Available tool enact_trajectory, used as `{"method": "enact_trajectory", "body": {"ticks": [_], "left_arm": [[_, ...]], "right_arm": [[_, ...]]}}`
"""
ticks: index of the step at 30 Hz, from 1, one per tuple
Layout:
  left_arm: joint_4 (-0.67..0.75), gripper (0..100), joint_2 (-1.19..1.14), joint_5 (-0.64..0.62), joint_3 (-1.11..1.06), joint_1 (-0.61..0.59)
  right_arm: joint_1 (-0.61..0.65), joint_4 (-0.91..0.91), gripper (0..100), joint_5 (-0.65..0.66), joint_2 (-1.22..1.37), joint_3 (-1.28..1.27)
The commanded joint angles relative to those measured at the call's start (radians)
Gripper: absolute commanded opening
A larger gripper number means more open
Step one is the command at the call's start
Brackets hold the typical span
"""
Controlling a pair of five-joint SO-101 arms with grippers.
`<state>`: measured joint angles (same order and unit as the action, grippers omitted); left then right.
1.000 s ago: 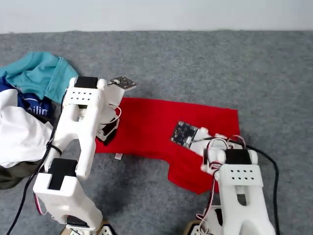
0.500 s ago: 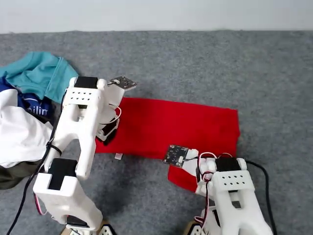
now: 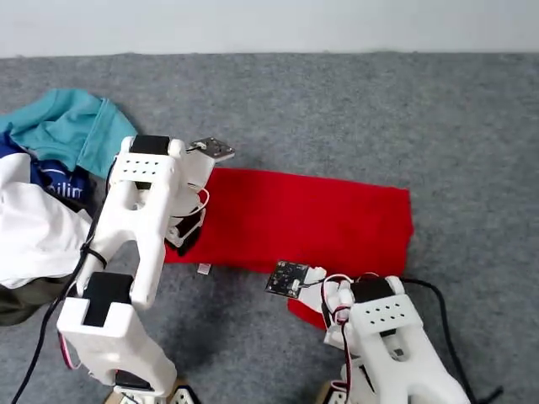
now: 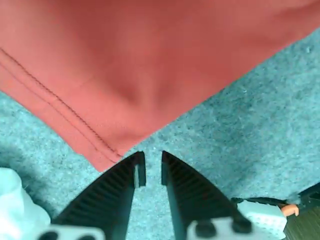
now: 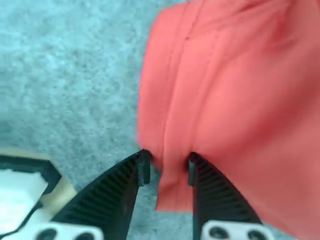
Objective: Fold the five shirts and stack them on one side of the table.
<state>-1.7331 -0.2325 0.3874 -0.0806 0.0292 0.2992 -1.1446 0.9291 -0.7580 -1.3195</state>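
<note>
Early days by my reckoning: the red shirt [image 3: 312, 223] lies part-folded, the right gripper [image 5: 166, 167] part open around its hem, the left gripper [image 4: 149, 167] barely parted, empty — the heap of shirts [image 3: 42, 210] lies unfolded.

Grey mat [image 3: 337, 109] across the whole tabletop, short-napped and speckled, like felt or low carpet, lying flat and smooth. Close up in the wrist views, shows a rough, fibrous weave with paler flecks among the darker threads. At the mat's far edge, meets a plain pale wall [image 3: 269, 25] in one straight line running the full width. Beyond one edge of the mat, a sliver of brown wood grain [image 4: 307, 229]; cannot tell whether floor or table edge. Over the mat, soft and even light, brightest toward the far edge; throws only faint, blurred shadows onto the grey.
</note>
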Motion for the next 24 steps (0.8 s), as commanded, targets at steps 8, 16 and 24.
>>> {"method": "enact_trajectory", "body": {"ticks": [8,16,24], "left_arm": [[-0.018,6,0.051,0.008,-0.001,0.006],[-0.018,6,0.051,0.008,-0.001,0.006],[-0.018,6,0.054,0.008,-0.001,0.006]], "right_arm": [[0.015,0.096,12.8,-0.015,0.018,-0.074],[0.013,0.151,0.9,-0.015,0.008,-0.046],[0.013,-0.048,1.0,-0.008,0.013,0.233]]}}
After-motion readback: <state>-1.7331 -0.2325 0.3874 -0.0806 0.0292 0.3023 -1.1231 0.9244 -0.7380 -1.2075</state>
